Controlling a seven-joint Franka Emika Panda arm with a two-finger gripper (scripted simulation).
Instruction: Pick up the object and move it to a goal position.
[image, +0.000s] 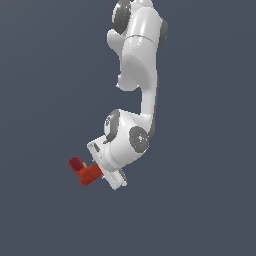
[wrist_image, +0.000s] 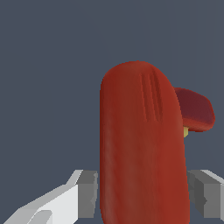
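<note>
Here's the white Franka Panda arm (image: 142, 75) reaching down from the top of the exterior view, wrist bent toward the exterior view's left, against a plain slate-grey backdrop. At its end sits the white gripper (image: 97, 167), and poking out of it to the exterior view's left is the small red-orange toy-like power drill (image: 85, 172).

In the exterior view the drill reads as an L: a bright red-orange limb running into the gripper, and a darker red block (image: 75, 163) at its far end, angled upward. A tiny yellow spot (image: 86, 164) shows in the crook between the 2 limbs. The whole drill is smaller than the gripper body beside it.

The wrist view brings it close. The red-orange body (wrist_image: 142, 148) fills the middle, rounded at its far end, with 2 thin parallel grooves (wrist_image: 149, 96) pressed into its surface. The darker red block (wrist_image: 196, 109) peeks out from behind it, the yellow dab (wrist_image: 185, 131) just beneath.

The 2 grey finger pads (wrist_image: 87, 192) flank the body, 1 on each side, clamped against it. The drill is held in the gripper, with nothing visible beneath it.
</note>
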